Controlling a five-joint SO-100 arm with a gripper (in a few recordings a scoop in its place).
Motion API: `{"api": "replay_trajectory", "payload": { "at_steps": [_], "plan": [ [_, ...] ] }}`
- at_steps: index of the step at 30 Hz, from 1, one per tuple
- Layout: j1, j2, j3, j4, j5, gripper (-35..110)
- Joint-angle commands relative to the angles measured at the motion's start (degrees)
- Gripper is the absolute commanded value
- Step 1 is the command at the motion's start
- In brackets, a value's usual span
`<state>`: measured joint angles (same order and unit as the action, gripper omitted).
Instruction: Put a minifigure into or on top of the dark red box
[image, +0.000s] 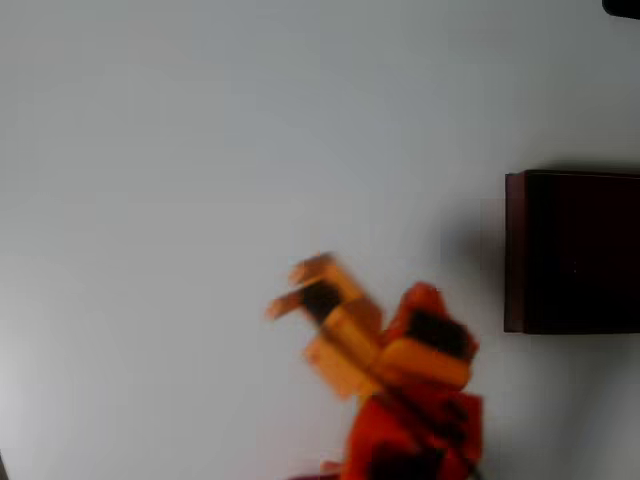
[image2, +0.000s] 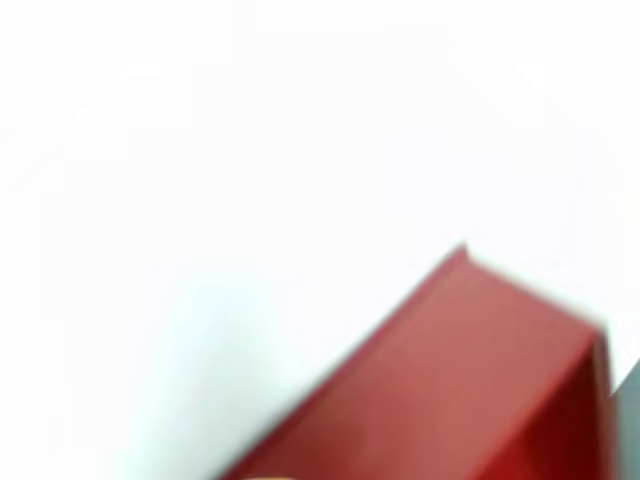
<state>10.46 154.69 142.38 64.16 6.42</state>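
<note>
The dark red box (image: 572, 252) stands at the right edge of the overhead view, with thin maroon walls and a near-black inside. In the wrist view its red wall and corner (image2: 470, 380) fill the lower right. My orange gripper (image: 297, 287) is blurred and lies left of the box and well apart from it, pointing left. Its two fingers stand apart, with a dark patch at their base and nothing red between the tips. The minifigure is out of view.
The pale table (image: 200, 150) runs wide and bare to the left and above the gripper. The orange-red arm (image: 415, 420) comes in from the bottom edge. A small dark object (image: 622, 7) sits at the top right corner.
</note>
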Motion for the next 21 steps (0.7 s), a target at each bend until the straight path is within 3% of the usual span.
{"api": "replay_trajectory", "payload": {
  "at_steps": [1, 6, 12, 21],
  "plan": [
    [-8.88, 7.47, 2.64, 2.72, -3.34, 0],
    [-18.63, 11.69, 6.59, 5.45, -3.6, 0],
    [-26.72, 36.21, 17.23, 13.36, -1.76, 0],
    [-33.31, 37.44, 25.66, 13.8, -0.26, 0]
  ]
}}
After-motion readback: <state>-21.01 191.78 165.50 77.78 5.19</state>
